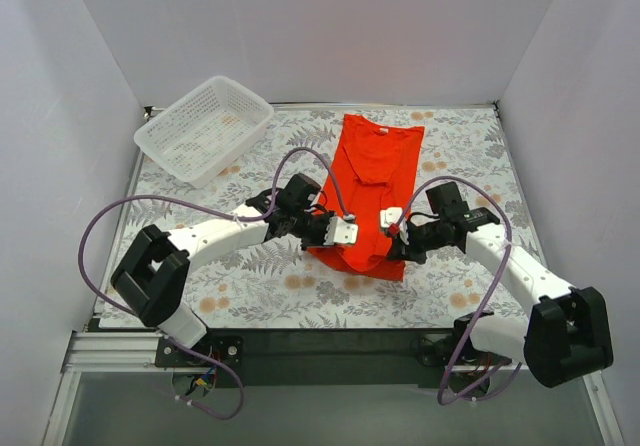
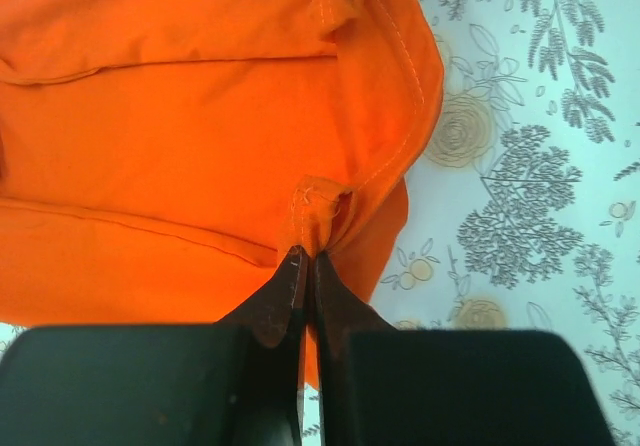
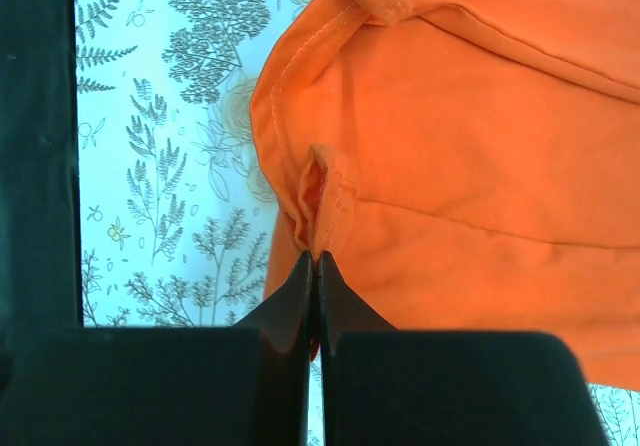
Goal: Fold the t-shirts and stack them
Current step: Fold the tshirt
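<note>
T-shirt (image 1: 372,191) lies on table (image 1: 260,286) centre, running from near the far edge toward the near edge. Basket (image 1: 203,129) at far-left corner. Left claw (image 1: 348,234) and right claw (image 1: 389,222) pinch the T-shirt's near end, side by side.

On my feed I see a white plastic lattice basket (image 1: 203,131) sitting at the far left corner of the fern-and-flower patterned tablecloth (image 1: 460,151), with plain white walls (image 1: 330,26) around.

Both arms are bent inward from the near corners, so that the left claw (image 1: 348,234) and the right claw (image 1: 388,221) are held near each other, tips facing. Each claw's jaws are pressed together, with a fold of the t-shirt (image 1: 375,161) pinched between them.
</note>
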Tool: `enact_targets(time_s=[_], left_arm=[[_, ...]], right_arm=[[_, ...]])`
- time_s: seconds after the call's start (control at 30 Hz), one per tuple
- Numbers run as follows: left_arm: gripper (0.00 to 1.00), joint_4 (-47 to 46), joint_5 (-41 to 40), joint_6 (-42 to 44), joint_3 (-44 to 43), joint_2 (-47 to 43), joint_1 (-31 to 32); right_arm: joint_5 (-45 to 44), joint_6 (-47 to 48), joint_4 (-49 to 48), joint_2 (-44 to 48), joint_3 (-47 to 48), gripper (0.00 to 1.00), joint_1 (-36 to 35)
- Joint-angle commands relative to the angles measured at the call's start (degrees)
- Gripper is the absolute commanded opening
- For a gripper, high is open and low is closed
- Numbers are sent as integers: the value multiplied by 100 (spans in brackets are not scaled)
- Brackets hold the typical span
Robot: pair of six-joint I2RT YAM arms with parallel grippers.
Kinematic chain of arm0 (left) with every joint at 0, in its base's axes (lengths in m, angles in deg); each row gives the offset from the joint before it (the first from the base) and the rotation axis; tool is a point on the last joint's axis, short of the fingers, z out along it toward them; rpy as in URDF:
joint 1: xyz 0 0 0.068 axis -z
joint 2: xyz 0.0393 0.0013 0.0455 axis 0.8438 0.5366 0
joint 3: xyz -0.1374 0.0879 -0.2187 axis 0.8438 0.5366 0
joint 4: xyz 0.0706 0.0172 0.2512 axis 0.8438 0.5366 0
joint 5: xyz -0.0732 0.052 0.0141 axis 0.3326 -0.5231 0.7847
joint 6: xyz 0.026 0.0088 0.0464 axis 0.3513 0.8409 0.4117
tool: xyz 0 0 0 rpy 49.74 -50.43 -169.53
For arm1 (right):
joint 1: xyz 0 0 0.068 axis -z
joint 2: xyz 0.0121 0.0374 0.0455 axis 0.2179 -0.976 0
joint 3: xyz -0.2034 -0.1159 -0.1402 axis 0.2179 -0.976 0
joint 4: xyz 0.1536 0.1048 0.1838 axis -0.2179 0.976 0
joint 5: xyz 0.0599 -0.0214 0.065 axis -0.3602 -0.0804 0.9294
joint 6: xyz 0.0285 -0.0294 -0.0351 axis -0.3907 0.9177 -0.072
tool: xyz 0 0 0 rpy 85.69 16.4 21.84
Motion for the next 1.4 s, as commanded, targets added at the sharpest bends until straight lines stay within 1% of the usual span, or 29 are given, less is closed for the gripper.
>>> enact_targets(time_s=[0.0, 0.1, 0.13, 0.17, 0.27, 0.6, 0.77, 0.97, 1.13, 1.37], left_arm=[[0, 510, 429, 411, -464, 248, -159], [0, 641, 499, 560, -947, 608, -309], [0, 685, 517, 604, -1244, 722, -361], [0, 755, 517, 648, -1386, 923, -379], [0, 1080, 526, 807, -1887, 1153, -415], [0, 1133, 473, 1035, -2055, 1329, -450], [0, 1257, 175, 1307, -2187, 1286, -450], [0, 1345, -221, 1545, -2608, 1347, -450], [0, 1318, -335, 1738, -2943, 1619, -450], [0, 1239, -432, 1932, -3435, 2181, -450]], right_arm=[[583, 449, 453, -450, 501, 1, 433], [742, 485, 523, -933, 905, 1, 767], [777, 450, 550, -1161, 1002, 1, 924], [821, 450, 585, -1259, 1099, 1, 1004], [1041, 633, 865, -1523, 1380, 1, 1189], [1121, 573, 875, -1708, 1442, 1, 1339], [1164, 433, 849, -1813, 1539, 1, 1453], [1314, 20, 787, -2129, 1828, 1, 1726], [1279, -130, 700, -2288, 1917, 1, 1778], [1086, -718, 208, -2534, 2137, 1, 1858]])
